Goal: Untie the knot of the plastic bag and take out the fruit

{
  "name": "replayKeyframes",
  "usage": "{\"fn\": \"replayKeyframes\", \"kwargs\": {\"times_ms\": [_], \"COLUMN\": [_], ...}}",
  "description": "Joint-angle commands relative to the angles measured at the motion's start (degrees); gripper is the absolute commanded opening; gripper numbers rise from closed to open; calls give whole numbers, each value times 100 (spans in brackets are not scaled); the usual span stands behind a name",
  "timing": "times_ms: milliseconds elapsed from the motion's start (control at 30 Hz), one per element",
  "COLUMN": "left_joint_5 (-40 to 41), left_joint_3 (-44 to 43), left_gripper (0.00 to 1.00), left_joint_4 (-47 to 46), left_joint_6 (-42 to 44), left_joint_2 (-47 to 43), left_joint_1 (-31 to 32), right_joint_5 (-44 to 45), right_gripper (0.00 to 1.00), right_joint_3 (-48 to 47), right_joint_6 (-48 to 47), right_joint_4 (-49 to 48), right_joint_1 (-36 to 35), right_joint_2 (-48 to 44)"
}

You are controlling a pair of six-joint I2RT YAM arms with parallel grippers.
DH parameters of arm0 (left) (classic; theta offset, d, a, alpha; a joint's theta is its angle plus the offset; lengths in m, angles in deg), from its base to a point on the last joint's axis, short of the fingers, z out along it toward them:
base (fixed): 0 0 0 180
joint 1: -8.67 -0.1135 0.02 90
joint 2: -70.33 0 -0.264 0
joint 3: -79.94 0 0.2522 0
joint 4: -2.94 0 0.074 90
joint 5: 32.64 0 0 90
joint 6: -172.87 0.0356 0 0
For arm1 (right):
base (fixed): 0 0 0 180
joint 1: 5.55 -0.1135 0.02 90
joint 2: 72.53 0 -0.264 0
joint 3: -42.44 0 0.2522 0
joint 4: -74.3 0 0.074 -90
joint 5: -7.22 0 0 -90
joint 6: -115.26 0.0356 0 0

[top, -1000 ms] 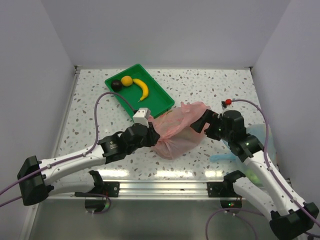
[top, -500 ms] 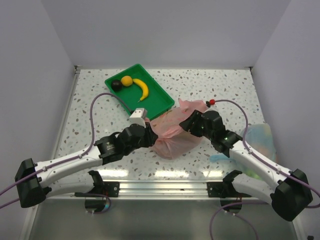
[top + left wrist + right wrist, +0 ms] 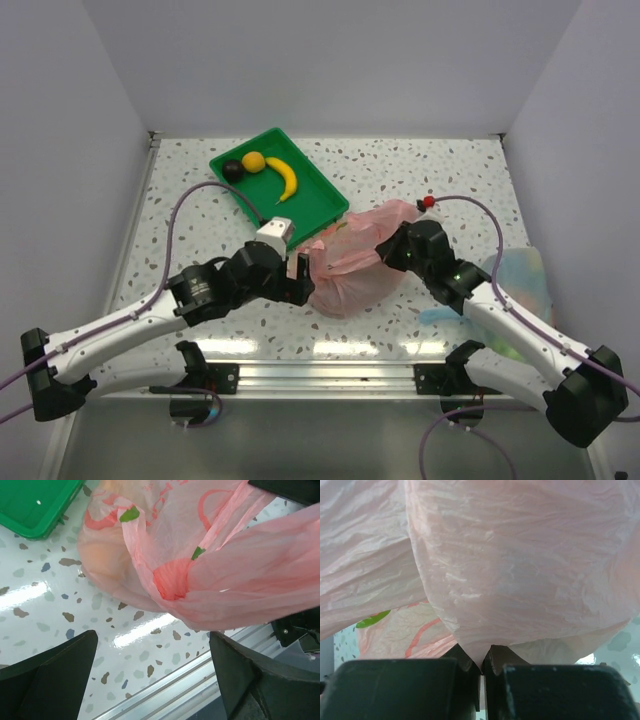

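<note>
1. standing at the near edge, i see the pink plastic bag (image 3: 350,272) slumped about mid-table on the speckled table (image 3: 430,170), between the two arms.
2. the left arm (image 3: 210,285) reaches in from 9 o'clock of the bag. the left jaws stand wide apart and hold nothing, just beside the bag's left flank.
3. in the left wrist view its two dark fingers (image 3: 50,680) sit far out at the bottom corners, with the bag (image 3: 240,580) beyond them and clear of both.
4. the right arm (image 3: 470,290) comes in from 3 o'clock. the right jaws are pinched fully together on a fold of the pink film at the bag's right shoulder.
5. the right wrist view shows that fold (image 3: 520,555) drawn down to a point, caught where the finger pads (image 3: 405,690) meet.
6. the knot i cannot pick out for sure. the left wrist view shows one tight, deeper-pink gather (image 3: 172,582) in the film.
7. the fruit is inside the bag: an orange roundness (image 3: 107,555) glows through the plastic, with small green bits near it.
8. a green tray (image 3: 315,192) lies at 11 o'clock of the bag, its near corner close to the film. it holds a banana (image 3: 285,178), a yellow round fruit (image 3: 254,160) and a near-black round fruit (image 3: 232,170).
9. a pale blue bag (image 3: 520,270) lies well apart at 3 o'clock, by the right wall.
</note>
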Motion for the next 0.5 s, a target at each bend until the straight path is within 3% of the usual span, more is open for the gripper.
{"fn": "replayKeyframes", "kwargs": {"times_ms": [0, 133, 267, 467], "left_joint_5": [37, 809, 926, -99], "left_joint_3": [-957, -2354, -3759, -4132], "left_gripper": [100, 100, 100, 100], "left_joint_4": [1002, 1716, 2060, 1367], "left_joint_6": [517, 763, 1246, 2081], "left_joint_2": [-316, -115, 849, 2080], "left_joint_1": [-3, -82, -222, -669], "right_joint_5": [270, 78, -160, -432], "right_gripper": [0, 0, 0, 0], "right_joint_3": [-386, -404, -430, -518], "right_joint_6": [-476, -811, -1004, -1215], "right_joint_4": [227, 411, 482, 491], "right_joint_1": [-4, -4, 5, -4], "right_joint_2": [94, 112, 121, 112]}}
